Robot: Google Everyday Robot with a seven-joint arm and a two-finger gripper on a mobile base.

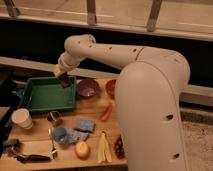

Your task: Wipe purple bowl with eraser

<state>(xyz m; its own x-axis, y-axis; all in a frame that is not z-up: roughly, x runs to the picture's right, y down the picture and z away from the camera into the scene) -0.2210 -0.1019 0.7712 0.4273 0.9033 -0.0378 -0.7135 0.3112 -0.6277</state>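
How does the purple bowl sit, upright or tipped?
Upright: the purple bowl shows its hollow facing up. The hand, holding the eraser, hangs beside it.

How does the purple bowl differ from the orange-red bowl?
The purple bowl is dark and unobstructed; the orange-red bowl is brighter, partly hidden by the arm. The purple bowl, not the orange-red one, neighbours the gripper, which holds the eraser above the right edge of the green tray. Both are round.

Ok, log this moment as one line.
claw: shut on eraser | position: over right rear corner of green tray, left of purple bowl | wipe: not yet started
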